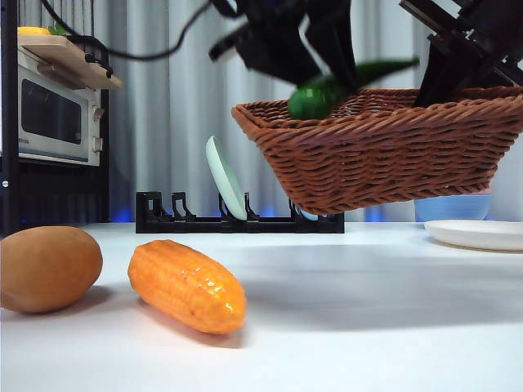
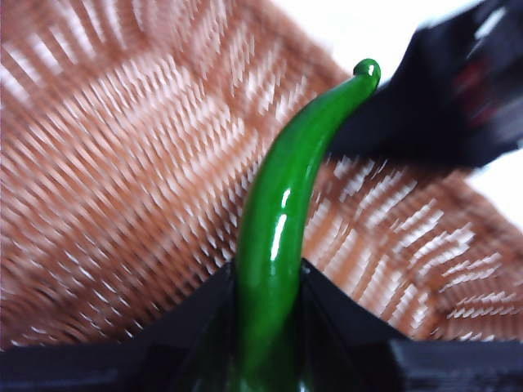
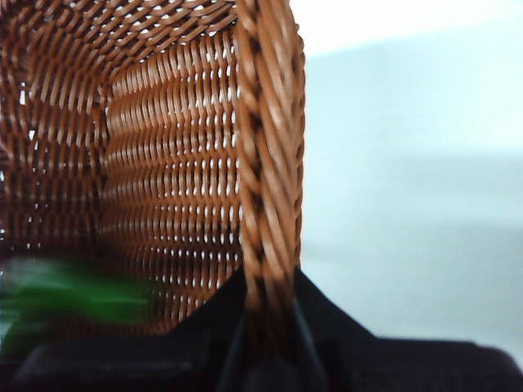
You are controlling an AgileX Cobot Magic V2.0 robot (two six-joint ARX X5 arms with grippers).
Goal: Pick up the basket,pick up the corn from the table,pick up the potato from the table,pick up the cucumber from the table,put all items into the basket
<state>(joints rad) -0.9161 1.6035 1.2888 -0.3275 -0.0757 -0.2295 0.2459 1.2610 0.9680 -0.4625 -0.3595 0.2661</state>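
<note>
The right claw (image 3: 265,327) is clenched on the braided rim of the basket (image 1: 384,155), one jaw inside the wall and one outside, and holds the basket up in the air, clear of the white worktop (image 1: 368,327). The left claw (image 2: 270,327) is clamped on the cucumber (image 2: 282,220), whose slim green body runs out from between the jaws over the woven inside of the basket; in the front view the cucumber (image 1: 327,91) sits at the basket's rim, its rounded end just above the weave on the side away from the right claw. Well below both claws, the corn (image 1: 186,286) lies on the worktop, and the potato (image 1: 47,268) rests just beside it, a narrow gap between them. Behind them stands a black dish rack (image 1: 237,220) with a pale plate (image 1: 226,178) in it.
</note>
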